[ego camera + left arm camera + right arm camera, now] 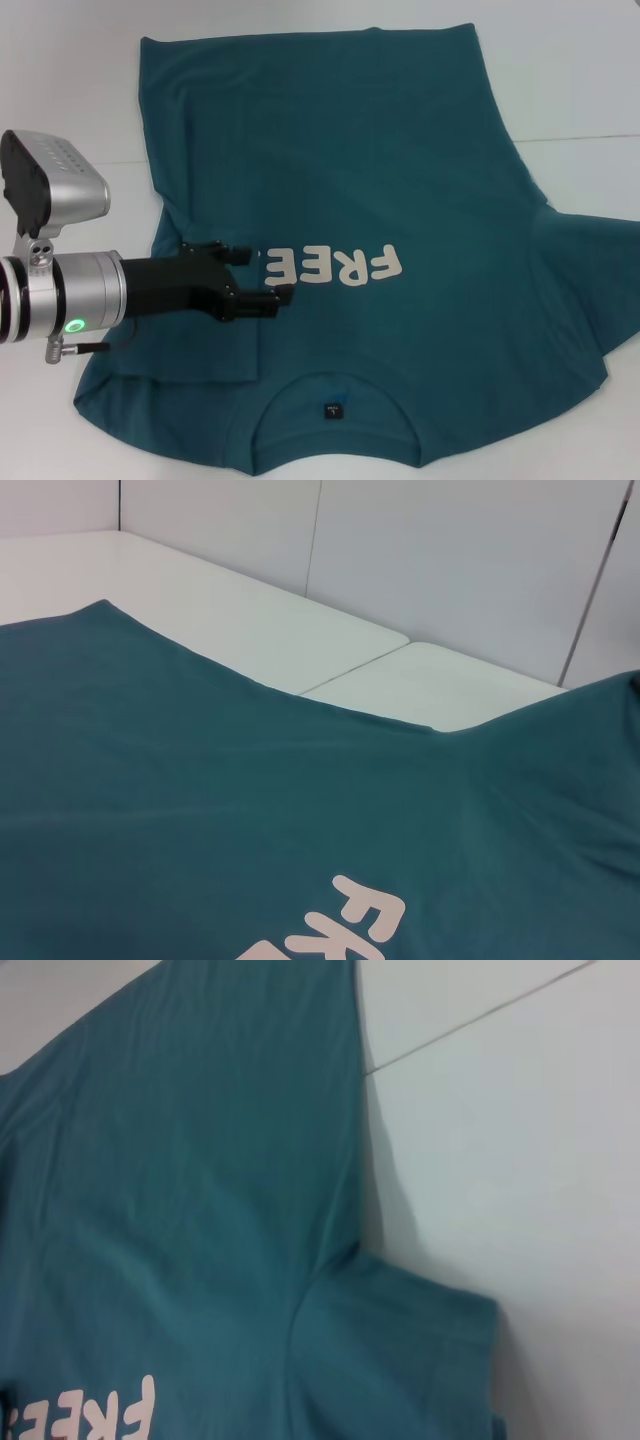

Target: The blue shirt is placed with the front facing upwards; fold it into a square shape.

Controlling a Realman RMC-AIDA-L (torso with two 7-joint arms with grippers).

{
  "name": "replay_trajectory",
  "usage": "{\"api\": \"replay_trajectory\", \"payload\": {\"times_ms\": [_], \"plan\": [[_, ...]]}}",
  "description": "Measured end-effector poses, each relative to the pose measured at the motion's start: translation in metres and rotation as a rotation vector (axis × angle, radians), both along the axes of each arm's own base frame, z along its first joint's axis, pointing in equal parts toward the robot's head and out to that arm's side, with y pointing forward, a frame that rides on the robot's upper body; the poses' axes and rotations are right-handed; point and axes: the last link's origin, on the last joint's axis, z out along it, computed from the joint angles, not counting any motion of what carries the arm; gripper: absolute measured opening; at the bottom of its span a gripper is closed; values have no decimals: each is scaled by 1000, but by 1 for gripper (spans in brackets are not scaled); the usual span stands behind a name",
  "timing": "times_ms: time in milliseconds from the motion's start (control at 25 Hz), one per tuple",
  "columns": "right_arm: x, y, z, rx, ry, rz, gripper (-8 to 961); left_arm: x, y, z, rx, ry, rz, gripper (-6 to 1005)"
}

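The blue shirt (400, 170) lies flat on the white table (580, 80), front up, with its cream "FREE" lettering (333, 266) and its neckline (333, 400) at the near edge. On the robot's left side the sleeve is folded in over the body, its edge (256, 345) running toward the collar. My left gripper (268, 273) hovers open over that fold, right beside the lettering, with nothing between its fingers. The right sleeve (400, 1350) is held raised by my right gripper. In the left wrist view the shirt (200, 800) fills the foreground. The right gripper is out of view.
A seam (580, 138) between two table panels runs across the back right. Grey wall panels (450, 550) stand beyond the table's far edge. Bare table (520, 1160) lies to the right of the shirt.
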Motion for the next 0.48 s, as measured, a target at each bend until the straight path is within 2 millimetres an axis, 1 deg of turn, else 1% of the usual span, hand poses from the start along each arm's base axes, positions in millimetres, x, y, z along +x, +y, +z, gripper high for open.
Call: {"api": "replay_trajectory", "payload": {"times_ms": [120,320,480], "plan": [[-3,1,2,-7,-8,4,23,1,1,1,3,1,-4,873],[-10,4,0,-45,-12,16,23,1,1,2,5,3,-8,873],[-21,10,-2,-69,-1,30,24,2,1,2,1,1,-13,873]]}}
